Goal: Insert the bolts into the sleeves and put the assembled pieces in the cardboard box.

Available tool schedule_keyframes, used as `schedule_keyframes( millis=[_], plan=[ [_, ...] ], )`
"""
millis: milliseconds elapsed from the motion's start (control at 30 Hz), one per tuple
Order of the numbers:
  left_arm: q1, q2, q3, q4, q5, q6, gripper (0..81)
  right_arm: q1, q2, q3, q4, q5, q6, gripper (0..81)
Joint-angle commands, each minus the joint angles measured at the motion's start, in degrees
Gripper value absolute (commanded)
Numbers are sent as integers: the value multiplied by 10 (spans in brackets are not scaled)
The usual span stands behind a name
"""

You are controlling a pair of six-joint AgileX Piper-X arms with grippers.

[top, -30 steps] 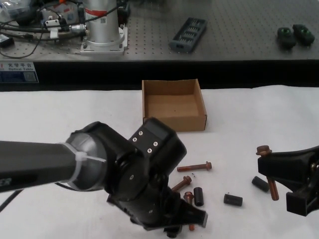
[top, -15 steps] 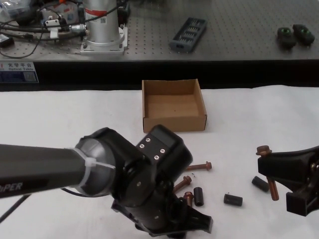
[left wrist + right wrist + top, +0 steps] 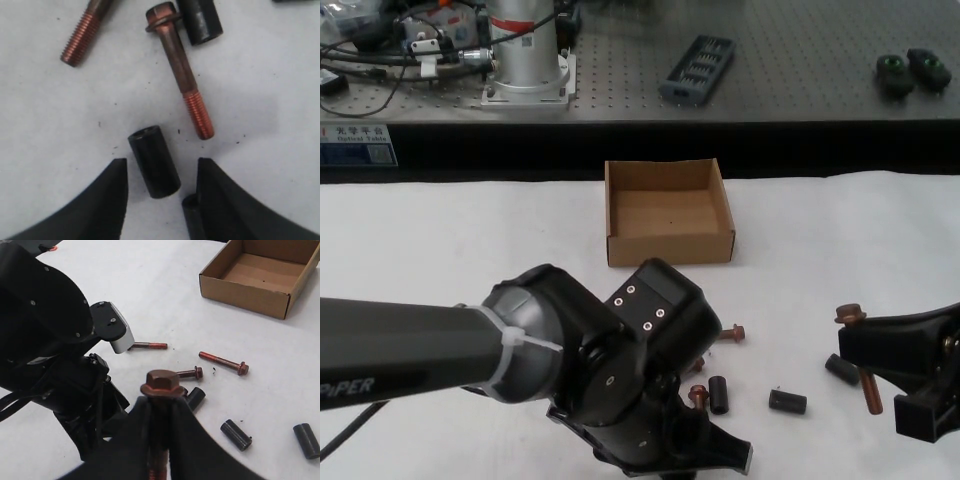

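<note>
Sleeve between left fingers, bolt in right grip

Left gripper is partly spread. A black sleeve lies flat between its fingers with a gap on each side, not gripped. A loose bolt lies just past the fingertips, its head next to a second sleeve. Right gripper is clamped on an upright held bolt, head up. Cardboard box sits well ahead of both grippers on the white cloth.
</note>
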Motion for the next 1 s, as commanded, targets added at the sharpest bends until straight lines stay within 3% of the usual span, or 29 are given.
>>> schedule_keyframes(
  millis=[0, 967],
  plan=[
    [-2, 5, -6, -3, -8, 0, 330, 1, -5, -3, -1, 1, 0, 43],
    [-2, 37, -43, 41, -21, -22, 330, 1, -5, -3, 0, 1, 0, 43]
  ],
)
